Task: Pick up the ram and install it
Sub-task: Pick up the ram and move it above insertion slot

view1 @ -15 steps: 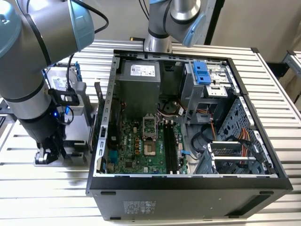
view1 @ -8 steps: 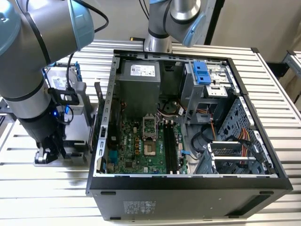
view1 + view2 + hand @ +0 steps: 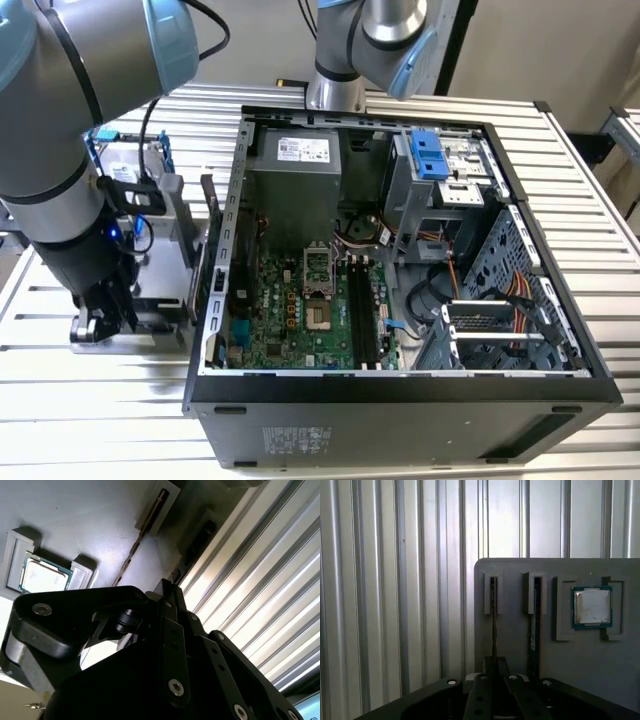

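Note:
The ram [image 3: 493, 625] stands on edge in a slot of a grey holder plate [image 3: 515, 580], on the side nearest the plate's edge. My gripper [image 3: 494, 667] is straight over its near end. The fingers sit close together on the thin board, which is still seated in its slot. A second stick [image 3: 533, 630] stands in the neighbouring slot; in the second wrist view it shows as a thin edge [image 3: 137, 540] beside my gripper [image 3: 167, 587]. In the exterior view my gripper [image 3: 100, 322] hangs low over the plate, on the exterior view's left of the open computer case [image 3: 400, 400].
A small square silver processor chip [image 3: 591, 606] lies in a recess beside the sticks. Empty black memory slots [image 3: 362, 310] run along the motherboard inside the case. A hard drive in a blue bracket [image 3: 130, 165] stands behind my arm. Ribbed metal tabletop [image 3: 395, 605] surrounds the plate.

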`<state>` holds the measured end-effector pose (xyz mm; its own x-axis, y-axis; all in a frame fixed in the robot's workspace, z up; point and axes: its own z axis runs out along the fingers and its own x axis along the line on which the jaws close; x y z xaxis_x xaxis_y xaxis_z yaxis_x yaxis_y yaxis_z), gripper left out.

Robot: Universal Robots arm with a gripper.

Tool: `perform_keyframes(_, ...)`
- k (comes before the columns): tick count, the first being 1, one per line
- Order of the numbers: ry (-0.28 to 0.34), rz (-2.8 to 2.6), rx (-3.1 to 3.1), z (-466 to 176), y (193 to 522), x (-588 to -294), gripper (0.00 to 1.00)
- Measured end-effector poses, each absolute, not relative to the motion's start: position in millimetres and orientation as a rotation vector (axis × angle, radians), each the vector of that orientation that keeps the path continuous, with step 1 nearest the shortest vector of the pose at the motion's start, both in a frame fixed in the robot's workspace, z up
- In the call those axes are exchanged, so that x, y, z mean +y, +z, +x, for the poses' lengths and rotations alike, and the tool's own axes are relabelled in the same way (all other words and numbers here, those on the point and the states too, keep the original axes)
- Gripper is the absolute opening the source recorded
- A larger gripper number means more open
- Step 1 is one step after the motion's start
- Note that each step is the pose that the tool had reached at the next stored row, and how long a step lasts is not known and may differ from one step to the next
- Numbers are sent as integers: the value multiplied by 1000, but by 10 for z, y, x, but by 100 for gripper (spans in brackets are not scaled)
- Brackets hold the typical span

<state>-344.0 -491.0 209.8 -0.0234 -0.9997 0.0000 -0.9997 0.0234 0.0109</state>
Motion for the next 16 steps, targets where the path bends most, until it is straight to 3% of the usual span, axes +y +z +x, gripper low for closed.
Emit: perform_keyframes(16, -13, 2190, -2242, -3440, 2307, -4910, 0)
